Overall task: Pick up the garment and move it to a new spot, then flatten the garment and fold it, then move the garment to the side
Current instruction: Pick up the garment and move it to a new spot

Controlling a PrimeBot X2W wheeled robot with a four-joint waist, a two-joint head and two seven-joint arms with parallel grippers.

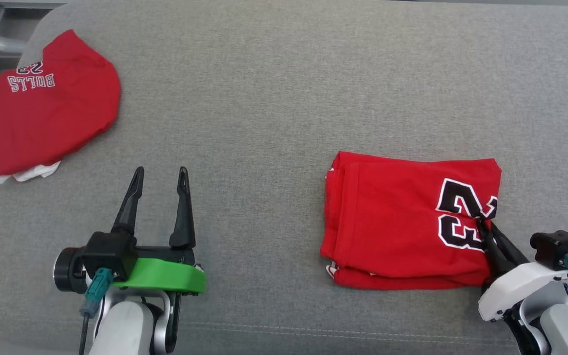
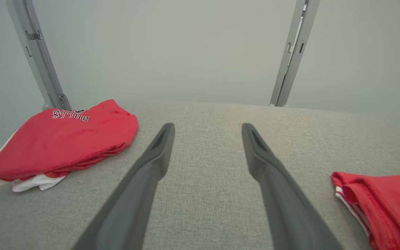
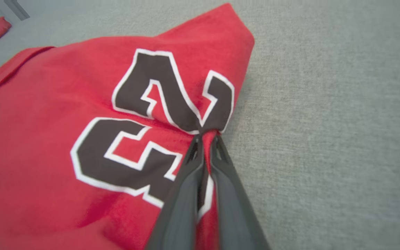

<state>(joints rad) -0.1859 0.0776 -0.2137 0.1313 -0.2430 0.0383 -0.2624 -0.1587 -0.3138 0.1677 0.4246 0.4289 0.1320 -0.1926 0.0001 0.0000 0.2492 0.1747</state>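
Head view: a folded red jersey (image 1: 407, 222) with a black-and-white "23" lies on the right half of a gray cloth-covered table (image 1: 284, 98), in front of the robot's right arm. The right gripper (image 1: 483, 224) is pinched tight on the jersey's right edge, its two dark fingers closed together at the numerals. The right wrist view shows a small ridge of red cloth bunched up between the fingertips, where the "2" meets the "3". The left gripper (image 1: 160, 182) hovers over bare table at the lower left, fingers spread wide and holding nothing, well apart from the jersey. At the table's far left corner sits a second pile of clothes (image 1: 52, 108), a red "BULLS" top lying over something white. In the left wrist view, two gray metal posts (image 2: 292, 52) rise behind the table's far edge.
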